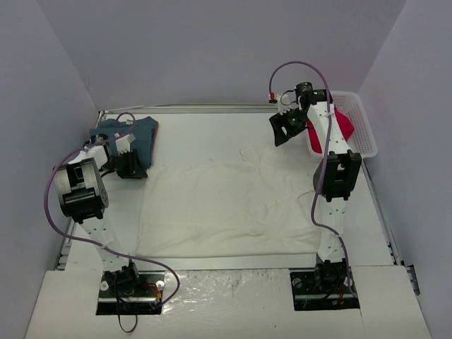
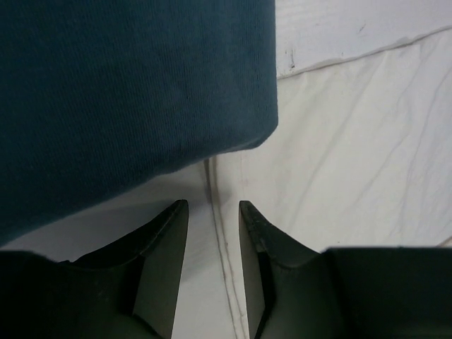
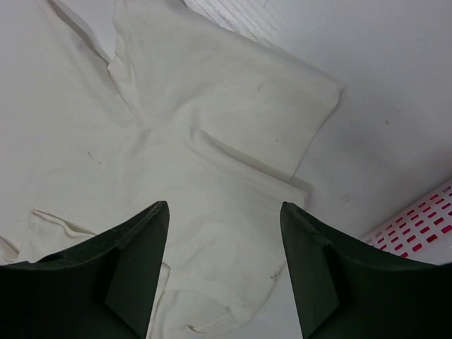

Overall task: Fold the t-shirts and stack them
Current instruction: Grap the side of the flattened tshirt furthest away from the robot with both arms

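Note:
The cream-white t-shirt [image 1: 226,205] lies spread flat across the middle of the table. The teal-blue t-shirt [image 1: 141,134] lies folded at the back left. The red t-shirt [image 1: 344,126] sits in the basket at the back right. My left gripper [image 1: 131,167] is low at the white shirt's left back corner. In the left wrist view [image 2: 212,208] its jaws stand a little apart astride the white hem [image 2: 224,247], just short of the teal shirt [image 2: 127,92]. My right gripper [image 1: 288,127] is partly open and empty, raised above the white shirt's sleeve [image 3: 233,106].
The white lattice basket [image 1: 365,134] stands at the back right corner against the wall, and its edge shows in the right wrist view [image 3: 417,229]. Grey walls close in the table on three sides. The arm bases stand at the near edge.

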Tool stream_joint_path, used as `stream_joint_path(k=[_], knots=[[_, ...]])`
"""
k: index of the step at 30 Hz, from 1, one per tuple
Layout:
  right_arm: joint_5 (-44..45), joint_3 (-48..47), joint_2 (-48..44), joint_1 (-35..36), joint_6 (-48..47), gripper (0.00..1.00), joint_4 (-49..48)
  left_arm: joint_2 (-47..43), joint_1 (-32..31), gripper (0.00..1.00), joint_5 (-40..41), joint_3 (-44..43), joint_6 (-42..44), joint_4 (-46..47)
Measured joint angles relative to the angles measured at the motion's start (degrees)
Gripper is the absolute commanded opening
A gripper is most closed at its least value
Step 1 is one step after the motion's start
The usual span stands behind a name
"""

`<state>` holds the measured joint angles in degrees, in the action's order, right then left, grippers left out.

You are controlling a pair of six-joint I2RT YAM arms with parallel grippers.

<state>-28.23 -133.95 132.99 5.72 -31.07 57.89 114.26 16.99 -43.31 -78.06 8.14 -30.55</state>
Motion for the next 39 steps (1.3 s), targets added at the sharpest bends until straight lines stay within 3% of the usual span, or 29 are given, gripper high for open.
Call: stream_joint_path(k=[14,19,21,39], knots=[[1.68,-0.44,3.10,0.83,0.24,0.59,0.17,2.97,-3.63,0.36,-2.03,-2.38,-3.93,5.51],[2.34,-1.22,3.85,1.09,0.63,0.58,0.33,4.20,-5.68,0.05,-0.50,-3.56,-4.07,6.05],[2.64,-1.57,3.85,1.09,0.68,0.58,0.33,4.31,-5.99,0.02,0.48,-3.61,-4.00,6.34],[8.00,-13.77,14.14,1.09,9.31,0.56,-2.73,0.57,-6.10,0.02,3.34,0.98,-2.67,9.18]])
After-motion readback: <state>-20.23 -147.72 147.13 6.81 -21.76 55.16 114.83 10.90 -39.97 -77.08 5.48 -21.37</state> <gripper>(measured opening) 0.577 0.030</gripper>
